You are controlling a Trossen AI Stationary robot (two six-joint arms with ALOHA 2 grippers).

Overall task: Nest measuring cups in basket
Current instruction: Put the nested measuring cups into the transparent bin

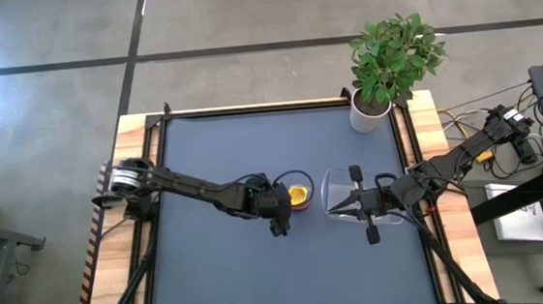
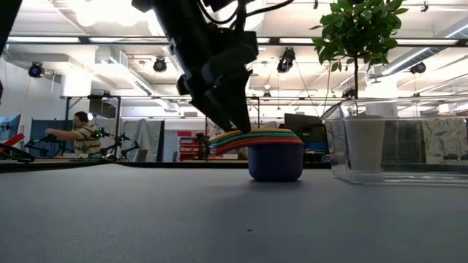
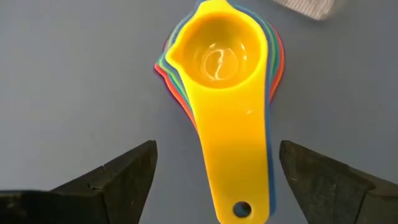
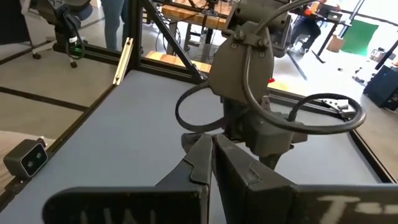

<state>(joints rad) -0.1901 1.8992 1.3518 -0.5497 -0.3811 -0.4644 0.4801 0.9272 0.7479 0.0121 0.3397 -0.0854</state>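
The measuring cups (image 1: 298, 196) stand nested in one stack on the dark mat at mid-table, with the yellow cup (image 3: 217, 50) on top. The dark blue bottom cup (image 2: 274, 162) rests on the mat, and the handles (image 2: 234, 139) fan out level toward my left gripper. My left gripper (image 3: 217, 149) is open, one finger on each side of the yellow handle, touching nothing. It also shows in the high view (image 1: 281, 214). The clear basket (image 1: 337, 188) stands on the mat just right of the stack and shows in the low view too (image 2: 395, 150). My right gripper (image 4: 211, 149) is shut high above the basket. My right gripper reaches level from the table's right side, and its fingers (image 1: 349, 206) lie over the basket's left end. Only a thin slit shows between them in the wrist view. The clear wall does not show there, and they pinch nothing. The basket's bottom (image 2: 395, 179) stays on the mat.
A white pot (image 1: 371, 115) with a green plant stands at the far right corner of the table. Black rails (image 1: 278, 105) frame the mat. People and desks show in the room beyond the table.
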